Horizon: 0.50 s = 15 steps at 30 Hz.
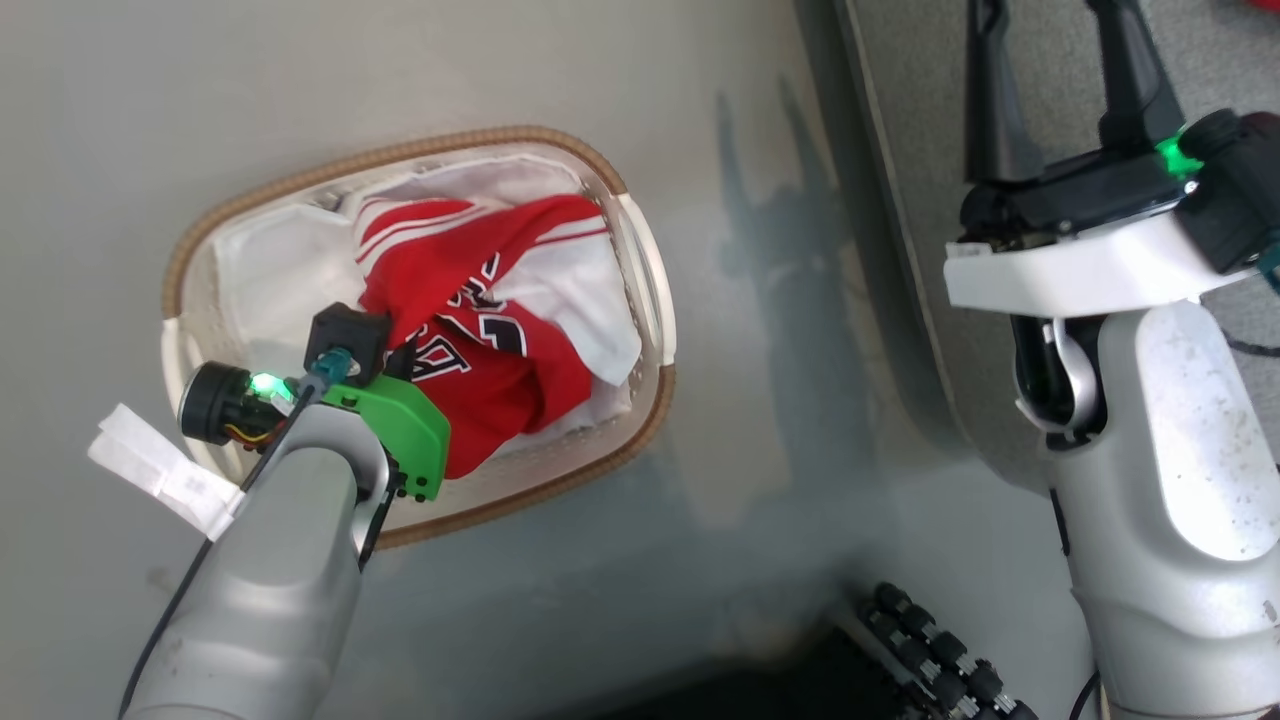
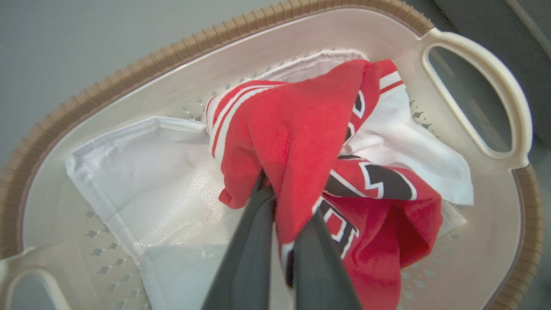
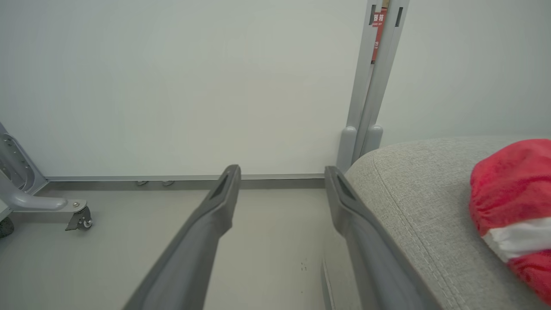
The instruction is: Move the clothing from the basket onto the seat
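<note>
Low in the middle of the left wrist view, the left claw [image 2: 286, 206] is clamped on a raised fold of the clothing [image 2: 297, 129], its fingers pinched together with red cloth bunched between them. Around that fold the heap lies crumpled: red fabric, white striped trim, a white panel toward the right of the frame, dark lettering below it. It all sits inside the basket [image 2: 129, 77], on the white liner [image 2: 150, 172] that shows bare across the left half of the frame. From the head view the basket rests on the floor [image 1: 740, 420] at centre left, with the seat [image 1: 920, 150] along the upper right and a strip of floor between them. Up there the right claw [image 1: 1060, 60] hangs with its fingers spread wide and nothing between them. In its wrist view a red piece [image 3: 512, 185] with a white band lies on the seat at the right edge.

This stuff looks light, limp and a bit slick: easy to lift, but it will drape and trail, and one tangled layer may drag another. A thick gathered fold near the middle of the heap seems the best hold; a thin hem could slip, and a grab too low might catch the liner.
</note>
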Tool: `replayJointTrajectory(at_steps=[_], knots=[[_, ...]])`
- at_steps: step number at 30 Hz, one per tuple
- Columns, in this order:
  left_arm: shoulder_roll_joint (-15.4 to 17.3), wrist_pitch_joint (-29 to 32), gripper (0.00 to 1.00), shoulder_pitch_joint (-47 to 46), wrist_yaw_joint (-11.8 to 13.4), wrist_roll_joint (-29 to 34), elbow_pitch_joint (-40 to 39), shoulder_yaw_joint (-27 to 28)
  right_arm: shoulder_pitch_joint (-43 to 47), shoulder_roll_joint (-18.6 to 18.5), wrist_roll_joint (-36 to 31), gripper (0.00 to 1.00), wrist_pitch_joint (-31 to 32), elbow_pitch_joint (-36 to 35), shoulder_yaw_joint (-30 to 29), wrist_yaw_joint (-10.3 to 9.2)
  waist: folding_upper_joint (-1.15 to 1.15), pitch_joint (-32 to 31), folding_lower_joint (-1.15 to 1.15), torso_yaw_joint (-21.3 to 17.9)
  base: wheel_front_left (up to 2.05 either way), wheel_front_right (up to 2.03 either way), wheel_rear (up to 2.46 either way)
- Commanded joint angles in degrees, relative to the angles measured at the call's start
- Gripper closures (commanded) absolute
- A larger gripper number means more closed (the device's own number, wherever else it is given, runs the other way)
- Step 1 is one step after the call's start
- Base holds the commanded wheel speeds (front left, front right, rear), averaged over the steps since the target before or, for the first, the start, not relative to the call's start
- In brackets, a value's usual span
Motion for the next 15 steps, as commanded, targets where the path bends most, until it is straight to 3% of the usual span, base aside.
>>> replayJointTrajectory(at_steps=[1, 15], knots=[[0.13, -0.21, 1.0, 1.43, 0.42, 0.61, -1.7, 0.21, 1.39, -0.24, -0.43, 0.0, -0.11, 0.54, -0.06, -0.08, 0.0, -5.93, 0.0, 3.34, 0.0, 0.0, 0.0], [0.82, -0.21, 1.0, 12.89, 0.55, 8.72, -23.6, -1.98, 10.74, -0.25, -1.67, 0.0, -0.11, 5.26, -0.24, -0.08, 0.0, -22.0, 0.0, 10.93, 0.0, 0.0, 0.0]])
